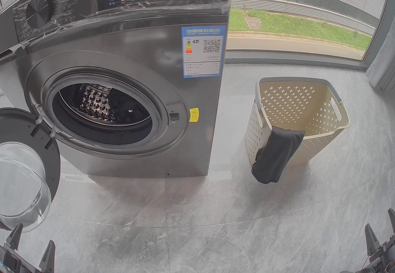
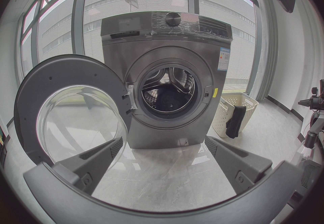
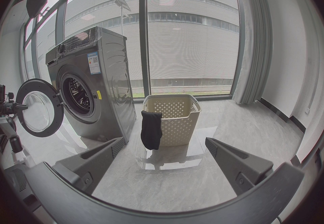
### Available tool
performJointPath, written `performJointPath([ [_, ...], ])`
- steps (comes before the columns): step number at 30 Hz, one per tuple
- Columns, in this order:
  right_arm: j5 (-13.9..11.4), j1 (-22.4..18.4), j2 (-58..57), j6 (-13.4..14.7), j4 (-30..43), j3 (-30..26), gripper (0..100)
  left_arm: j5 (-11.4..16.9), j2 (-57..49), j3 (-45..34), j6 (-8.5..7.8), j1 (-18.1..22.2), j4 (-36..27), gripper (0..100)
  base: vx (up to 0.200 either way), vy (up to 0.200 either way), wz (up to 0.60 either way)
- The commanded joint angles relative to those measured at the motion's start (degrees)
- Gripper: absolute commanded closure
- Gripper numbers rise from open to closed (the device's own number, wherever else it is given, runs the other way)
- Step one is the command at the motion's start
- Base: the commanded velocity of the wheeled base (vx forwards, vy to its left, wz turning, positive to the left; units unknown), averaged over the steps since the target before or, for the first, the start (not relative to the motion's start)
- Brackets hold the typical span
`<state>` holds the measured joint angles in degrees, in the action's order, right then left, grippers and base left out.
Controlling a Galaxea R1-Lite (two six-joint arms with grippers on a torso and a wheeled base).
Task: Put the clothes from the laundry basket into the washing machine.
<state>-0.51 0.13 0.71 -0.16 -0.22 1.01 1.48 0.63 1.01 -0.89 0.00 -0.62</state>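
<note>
A cream laundry basket (image 1: 325, 121) (image 3: 179, 120) (image 2: 226, 118) stands on the floor to the right of the grey washing machine (image 1: 123, 39) (image 2: 168, 39) (image 3: 111, 76). A dark garment (image 1: 276, 154) (image 3: 151, 129) (image 2: 235, 121) hangs over the basket's near rim, outside it. The machine's door (image 1: 22, 162) (image 2: 64, 106) (image 3: 38, 108) is swung open to the left, and dark clothing (image 2: 170, 98) lies in the drum (image 1: 107, 107). My left gripper (image 1: 31, 249) (image 2: 162, 160) is open, low at the front left. My right gripper (image 1: 384, 230) (image 3: 162, 160) is open, low at the front right, well short of the basket.
Grey marble-look floor (image 1: 197, 220) stretches between me and the machine and basket. A large window (image 1: 304, 6) runs behind them, with a curtain (image 3: 253, 39) at the right corner.
</note>
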Motion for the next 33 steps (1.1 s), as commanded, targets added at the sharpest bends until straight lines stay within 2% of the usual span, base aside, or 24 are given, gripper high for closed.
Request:
performJointPath([
  [1, -0.1, 0.0, -0.7, 0.0, 0.0, -1.0, 0, 0.0, -0.2, -0.8, 0.01, 0.0, 0.0, 0, 0.000, -0.200, 0.00],
  [7, 0.0, 0.0, -0.7, 0.0, 0.0, -1.0, 0, 0.0, -0.2, -0.8, 0.01, 0.0, 0.0, 0, 0.000, -0.200, 0.00],
  [13, -0.1, 0.0, -0.7, 0.0, 0.0, -1.0, 0, 0.0, -0.2, -0.7, 0.10, 0.0, 0.0, 0, 0.000, 0.000, 0.00],
  [31, 0.0, 0.0, -0.7, 0.0, 0.0, -1.0, 0, 0.0, -0.2, -0.8, 0.10, -0.1, -0.1, 0, 0.000, -0.200, 0.00],
  [33, 0.0, 0.0, -0.7, 0.0, 0.0, -1.0, 0, 0.0, -0.2, -0.8, 0.19, -0.1, 0.0, 0, 0.000, 0.000, 0.00],
])
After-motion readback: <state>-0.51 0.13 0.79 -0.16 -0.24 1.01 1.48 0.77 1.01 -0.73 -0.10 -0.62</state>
